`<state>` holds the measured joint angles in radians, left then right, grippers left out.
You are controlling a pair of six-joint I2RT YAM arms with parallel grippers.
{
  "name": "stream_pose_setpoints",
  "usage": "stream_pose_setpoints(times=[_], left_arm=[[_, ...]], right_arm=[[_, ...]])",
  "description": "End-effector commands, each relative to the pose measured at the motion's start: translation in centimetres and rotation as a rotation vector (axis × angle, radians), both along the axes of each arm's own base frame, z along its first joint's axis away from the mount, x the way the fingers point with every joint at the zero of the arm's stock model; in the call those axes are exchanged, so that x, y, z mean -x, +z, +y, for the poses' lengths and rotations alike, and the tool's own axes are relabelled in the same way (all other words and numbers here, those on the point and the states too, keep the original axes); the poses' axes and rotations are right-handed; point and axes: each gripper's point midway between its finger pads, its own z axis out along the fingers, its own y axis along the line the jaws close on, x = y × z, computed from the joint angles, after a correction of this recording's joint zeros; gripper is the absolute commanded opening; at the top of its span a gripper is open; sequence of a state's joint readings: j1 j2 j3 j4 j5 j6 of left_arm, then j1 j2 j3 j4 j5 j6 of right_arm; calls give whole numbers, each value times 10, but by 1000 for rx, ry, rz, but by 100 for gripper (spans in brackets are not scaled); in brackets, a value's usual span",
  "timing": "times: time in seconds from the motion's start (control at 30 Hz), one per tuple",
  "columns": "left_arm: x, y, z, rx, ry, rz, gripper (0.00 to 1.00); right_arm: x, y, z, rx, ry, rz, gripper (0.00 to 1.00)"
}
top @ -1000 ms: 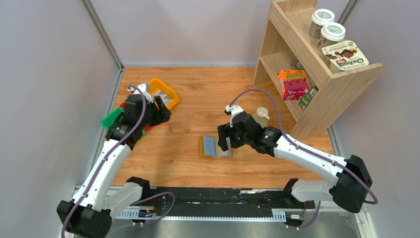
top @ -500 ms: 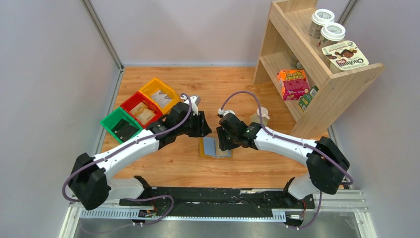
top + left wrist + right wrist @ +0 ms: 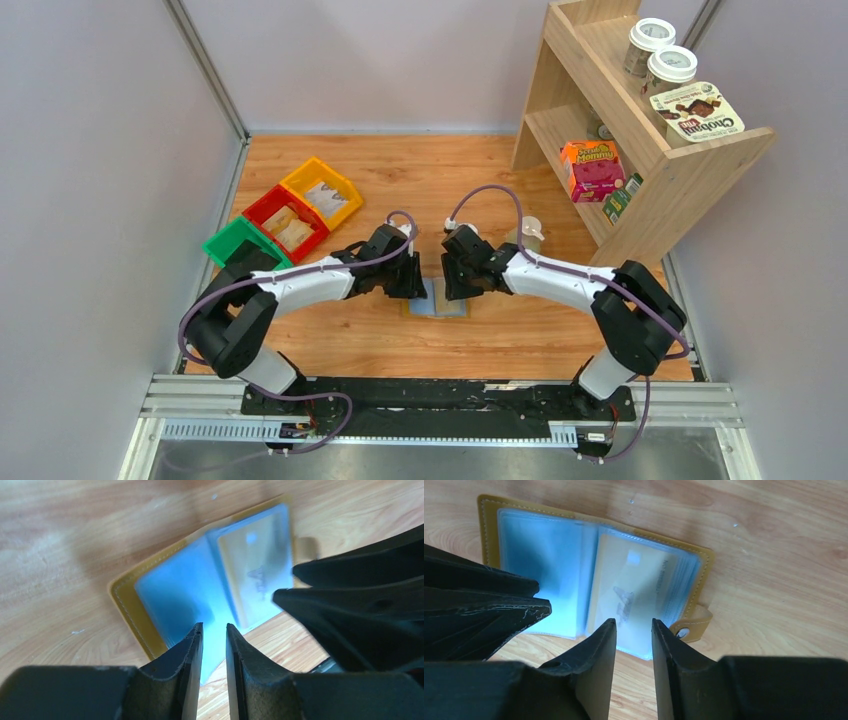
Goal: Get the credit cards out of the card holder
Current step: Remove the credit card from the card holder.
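The card holder (image 3: 436,303) lies open and flat on the wooden table, mustard-yellow with a snap tab (image 3: 691,625). Its clear sleeves hold credit cards: a pale blue-grey one on the left page (image 3: 544,570), and a cream printed one on the right page (image 3: 634,595). My left gripper (image 3: 411,283) hovers over the left page's near edge (image 3: 214,626), jaws a narrow gap apart, empty. My right gripper (image 3: 456,286) hovers over the right page's near edge (image 3: 634,622), jaws slightly apart, empty. The two grippers face each other closely. I cannot tell whether either touches the holder.
Green (image 3: 240,248), red (image 3: 285,220) and yellow (image 3: 322,190) bins with tan packets stand at the left. A wooden shelf (image 3: 620,160) with cups and boxes stands at the right. A clear cup (image 3: 528,232) sits behind my right arm. Grey walls enclose the table.
My left arm swung from the bins to the holder's left side. My right gripper moved a little left and lower over the holder's right page. The holder stayed put.
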<state>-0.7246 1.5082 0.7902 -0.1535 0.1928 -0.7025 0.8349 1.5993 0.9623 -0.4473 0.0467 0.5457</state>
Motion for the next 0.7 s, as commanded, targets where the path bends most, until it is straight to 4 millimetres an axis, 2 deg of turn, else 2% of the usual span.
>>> stream_pose_setpoints(times=[0.0, 0.1, 0.27, 0.67], left_arm=[[6, -12, 3, -11, 4, 25, 31], [11, -21, 13, -64, 16, 51, 31], [12, -22, 23, -103, 44, 50, 30], [15, -27, 24, -104, 49, 70, 29]], right_arm=[[-8, 5, 1, -37, -35, -23, 36], [-7, 2, 0, -36, -38, -15, 39], [-6, -3, 1, -35, -35, 0, 41], [-9, 14, 7, -84, -13, -36, 40]])
